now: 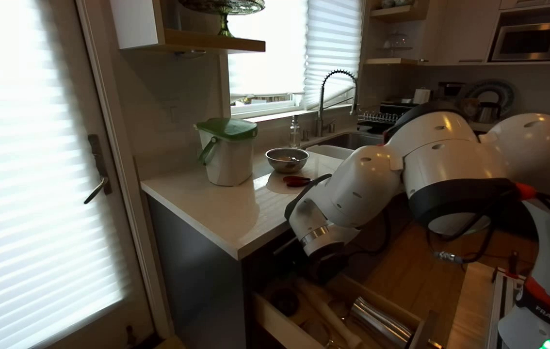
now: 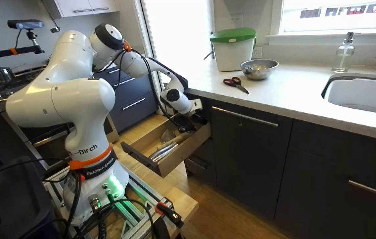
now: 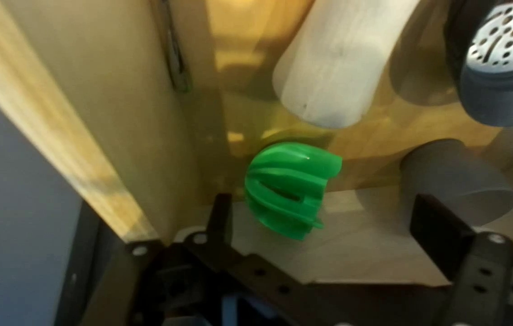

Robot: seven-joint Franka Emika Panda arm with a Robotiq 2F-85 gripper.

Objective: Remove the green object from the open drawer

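Only the wrist view shows the green thing [image 3: 279,208]: a ribbed, rounded piece lying inside the pulled-out drawer [image 2: 191,146], close to a wooden wall [image 3: 134,99]; whether it touches that wall I cannot tell. The claw [image 3: 322,203] is spread wide, its two fingers [image 3: 220,219] well apart in that view with the green thing showing between them, and it has hold of nothing. In both exterior views the claw is too dark to make out.

The wrist view also gives a clear look at a grey cup [image 3: 453,181] and a dark tool [image 3: 501,81] with a holed metal plate. A pale stick [image 3: 342,63] appears in all three views, while a shiny ribbed metal thing [image 1: 381,322] beside it shows only in both exterior views.

On the white countertop [image 2: 294,83], scissors [image 2: 236,85] lie near a metal bowl [image 2: 257,74] and a white bin [image 2: 232,54] with a green lid. A soap bottle [image 2: 344,56] stands by the sink [image 2: 357,93]. An exterior view takes in a door [image 1: 81,97], a tall tap [image 1: 321,109] and a microwave [image 1: 527,42]; a lidded pot [image 2: 0,74] also shows in an exterior view, and the floor [image 2: 214,199] is wood.
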